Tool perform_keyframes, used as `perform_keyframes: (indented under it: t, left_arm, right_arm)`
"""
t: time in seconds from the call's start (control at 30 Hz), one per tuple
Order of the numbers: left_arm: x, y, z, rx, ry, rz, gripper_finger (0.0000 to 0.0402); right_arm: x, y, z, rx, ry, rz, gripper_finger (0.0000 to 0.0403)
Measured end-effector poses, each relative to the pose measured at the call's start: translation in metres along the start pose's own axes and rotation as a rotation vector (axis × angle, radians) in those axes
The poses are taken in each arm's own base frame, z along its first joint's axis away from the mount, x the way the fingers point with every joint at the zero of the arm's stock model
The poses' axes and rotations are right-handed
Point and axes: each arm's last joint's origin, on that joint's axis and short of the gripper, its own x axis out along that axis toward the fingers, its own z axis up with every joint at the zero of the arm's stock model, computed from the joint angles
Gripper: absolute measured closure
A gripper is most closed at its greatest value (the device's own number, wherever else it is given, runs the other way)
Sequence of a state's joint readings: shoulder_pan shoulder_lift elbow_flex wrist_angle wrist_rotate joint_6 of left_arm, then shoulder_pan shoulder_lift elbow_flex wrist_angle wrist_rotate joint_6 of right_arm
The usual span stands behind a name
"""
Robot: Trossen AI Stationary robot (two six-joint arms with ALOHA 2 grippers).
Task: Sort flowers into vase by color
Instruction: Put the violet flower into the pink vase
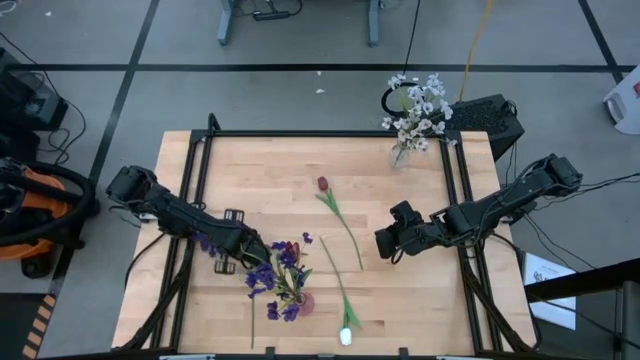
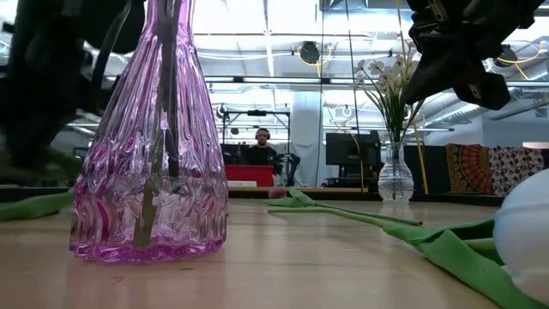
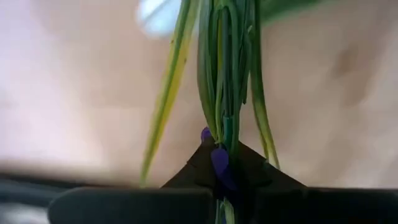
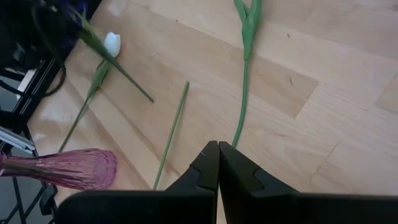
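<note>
A pink ribbed glass vase [image 2: 150, 172] stands upright near the table's near edge and holds purple blossom clusters [image 1: 277, 272]. My left gripper [image 1: 243, 250] is beside them, shut on a purple flower's green stem [image 3: 222, 124]. My right gripper [image 1: 385, 243] hovers shut and empty right of centre, above the table. A dark red tulip [image 1: 322, 185] and a white tulip [image 1: 346, 335] lie flat on the wood, as does a second white tulip [image 4: 173, 134]. White blossom sprays [image 1: 418, 108] stand in a clear vase [image 2: 395, 176] at the far right. My left gripper pinches a bundle of thin green stem and leaves [image 3: 224, 134] between its two fingers, right where small purple blossoms [image 3: 219, 160] sit. The strands run straight away from the fingertips, along them. The bundle's far end is out of the wrist view.
The table is framed by black rails [image 1: 300, 134]. Bare wood lies in the middle and at the far left of the tabletop [image 1: 260, 175]. A person [image 2: 262, 148] sits far behind the table in the room.
</note>
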State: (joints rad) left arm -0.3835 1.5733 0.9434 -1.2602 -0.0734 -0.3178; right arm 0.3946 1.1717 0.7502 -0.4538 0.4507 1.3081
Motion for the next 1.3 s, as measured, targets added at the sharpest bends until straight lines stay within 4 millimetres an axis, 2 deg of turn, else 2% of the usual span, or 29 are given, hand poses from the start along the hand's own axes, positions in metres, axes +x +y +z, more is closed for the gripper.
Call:
perform_keyframes:
  t: [0.13,0.23,0.4,0.5,0.57,0.7,0.8,1.0,1.23,1.3]
  left_arm:
    - [-0.018,0.014,-0.002,0.134,-0.022,0.101,0.0384]
    - [-0.026,0.029,0.000,0.309,-0.065,0.180,0.0385]
    - [-0.027,0.056,0.012,0.721,-0.095,0.309,0.0386]
    - [-0.026,0.073,0.026,0.849,-0.150,0.343,0.0377]
    - [-0.025,0.083,0.036,0.844,-0.214,0.376,0.0366]
    - [-0.030,0.100,0.049,0.720,-0.319,0.495,0.0339]
    - [-0.032,0.109,0.052,0.717,-0.299,0.577,0.0317]
    - [-0.032,0.114,0.052,0.681,-0.310,0.577,0.0259]
    - [-0.031,0.111,0.051,0.394,-0.371,0.505,0.0196]
    - [-0.031,0.110,0.050,0.230,-0.407,0.480,0.0191]
  right_arm:
    - [0.000,0.000,0.001,-0.005,-0.023,-0.006,0.0403]
    - [0.000,0.000,0.001,-0.009,-0.026,-0.007,0.0403]
    - [0.000,0.000,0.001,-0.016,-0.026,-0.007,0.0403]
    - [0.000,0.000,0.001,-0.018,-0.025,-0.007,0.0403]
    - [0.000,0.000,0.001,-0.024,-0.025,-0.007,0.0403]
    - [0.000,0.000,0.001,-0.038,-0.025,-0.007,0.0403]
    - [0.000,0.000,0.001,-0.048,-0.021,-0.006,0.0403]
    - [0.000,0.000,0.001,-0.100,-0.023,-0.008,0.0403]
    - [0.003,-0.004,0.011,-0.177,-0.111,-0.065,0.0403]
    - [0.006,-0.006,0.016,-0.208,-0.115,-0.081,0.0403]
